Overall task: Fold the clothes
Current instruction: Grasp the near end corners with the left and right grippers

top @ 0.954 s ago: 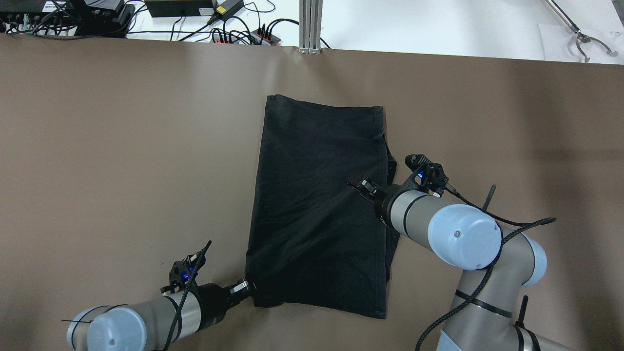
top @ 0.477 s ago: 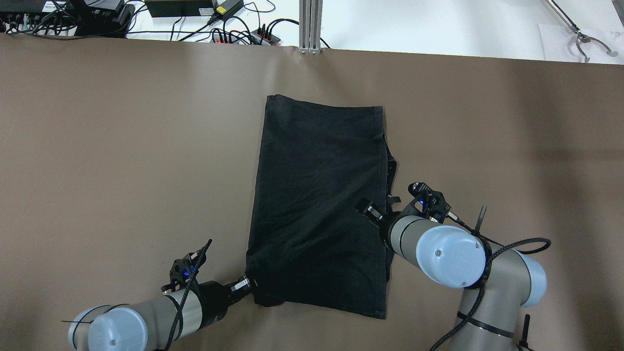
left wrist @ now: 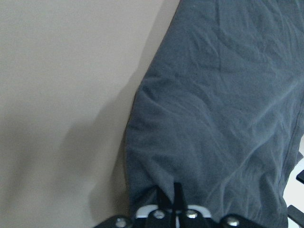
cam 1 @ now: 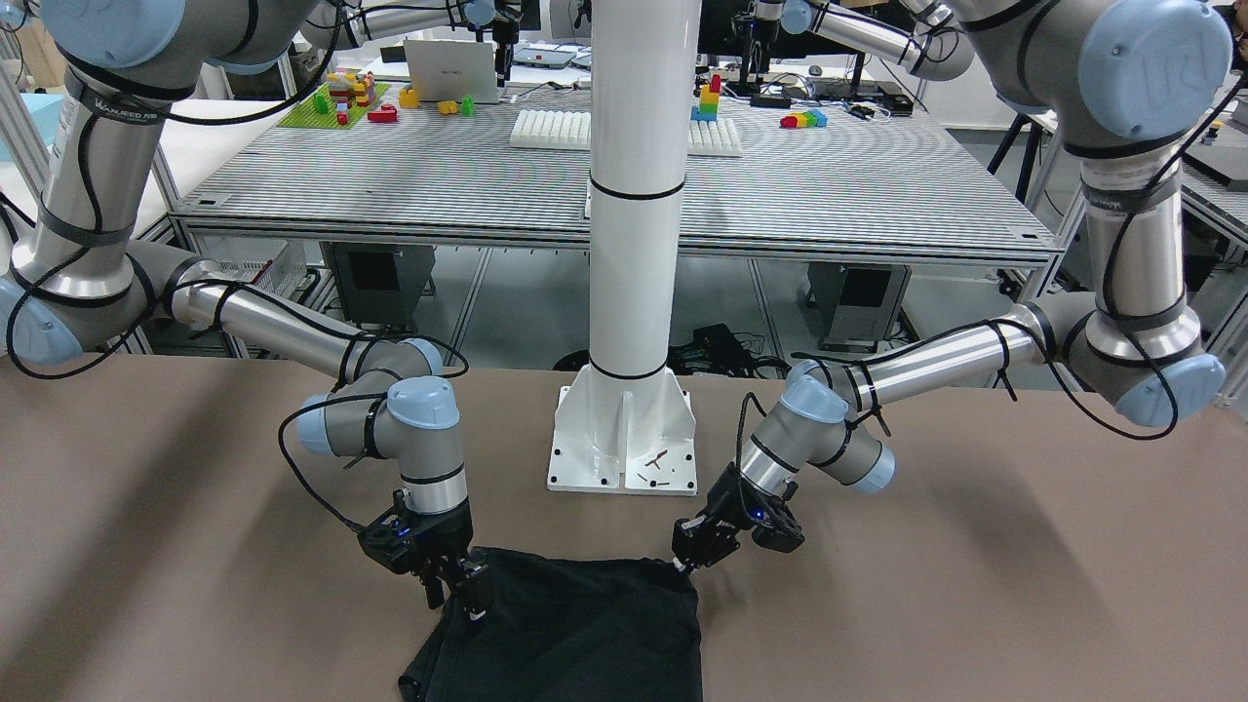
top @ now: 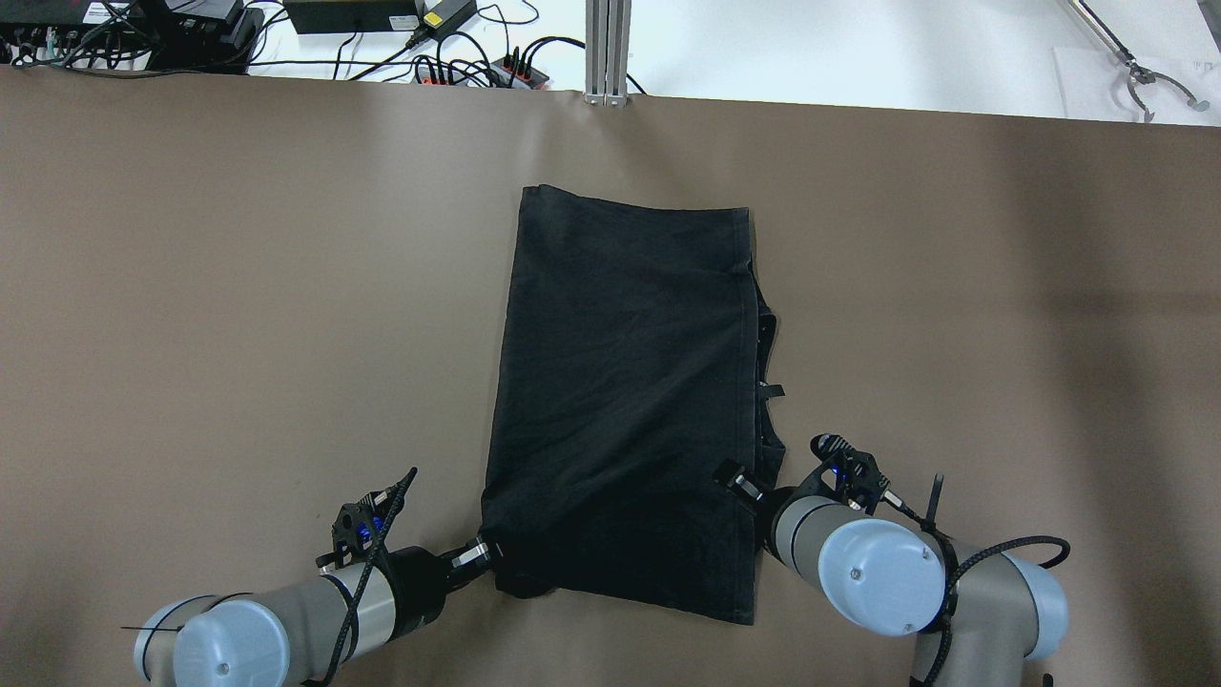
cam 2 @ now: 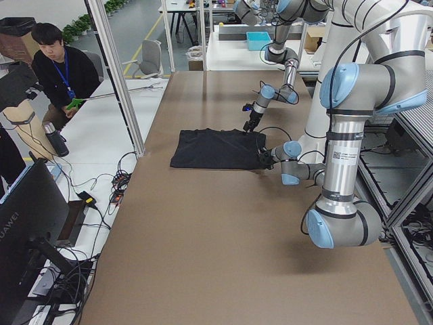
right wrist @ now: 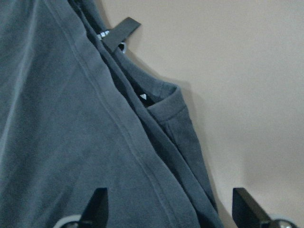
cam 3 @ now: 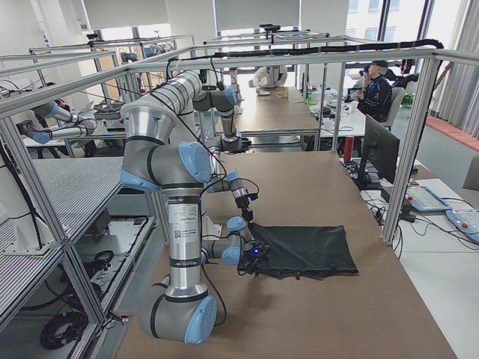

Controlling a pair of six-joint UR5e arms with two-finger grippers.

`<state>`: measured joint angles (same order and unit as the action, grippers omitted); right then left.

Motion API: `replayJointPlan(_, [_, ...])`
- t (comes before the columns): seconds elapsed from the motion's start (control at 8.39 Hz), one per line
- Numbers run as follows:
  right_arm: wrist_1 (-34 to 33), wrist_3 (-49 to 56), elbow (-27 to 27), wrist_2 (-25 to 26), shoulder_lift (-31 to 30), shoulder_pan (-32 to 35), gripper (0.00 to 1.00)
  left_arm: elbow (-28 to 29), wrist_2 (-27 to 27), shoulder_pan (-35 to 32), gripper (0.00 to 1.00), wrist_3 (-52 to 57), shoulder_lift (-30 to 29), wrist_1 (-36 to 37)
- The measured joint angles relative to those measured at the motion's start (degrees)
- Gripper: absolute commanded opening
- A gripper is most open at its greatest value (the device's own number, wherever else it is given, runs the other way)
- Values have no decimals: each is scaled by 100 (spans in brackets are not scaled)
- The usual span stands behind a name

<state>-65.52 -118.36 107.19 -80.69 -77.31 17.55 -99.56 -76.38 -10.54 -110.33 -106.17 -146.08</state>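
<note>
The garment point(top: 620, 382) is soft matte black cloth, a bit creased. Table point(top: 238, 286) under it looks smooth matte brown; right arm point(top: 799, 534) is satiny metal with glossy plastic caps.

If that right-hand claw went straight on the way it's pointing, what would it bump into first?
Most likely the black garment. The right gripper is open and angled down, and the cloth's hemmed side edge lies right ahead of it in the wrist view. How much gap is left above the fabric, I can't tell.
</note>
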Motion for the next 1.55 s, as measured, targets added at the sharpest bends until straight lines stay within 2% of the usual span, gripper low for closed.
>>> replayJointPlan(0.12, [135, -84, -81, 79, 7, -59, 61, -1, 0, 0, 0, 11, 0, 0])
replayJointPlan(0.6, [279, -350, -131, 190, 19, -125, 15, -5, 1, -1, 0, 20, 0, 0])
replayJointPlan(0.72, [310, -360, -74, 225, 2, -124, 1, -3, 0, -1, 0, 20, 0, 0])
replayJointPlan(1.19, [500, -358, 360, 263, -248, -134, 0, -59, -4, -34, 0, 27, -10, 0])
replayJointPlan(1.55, [492, -309, 728, 279, -325, -239, 0, -732, -84, -141, 0, 76, 128, 103])
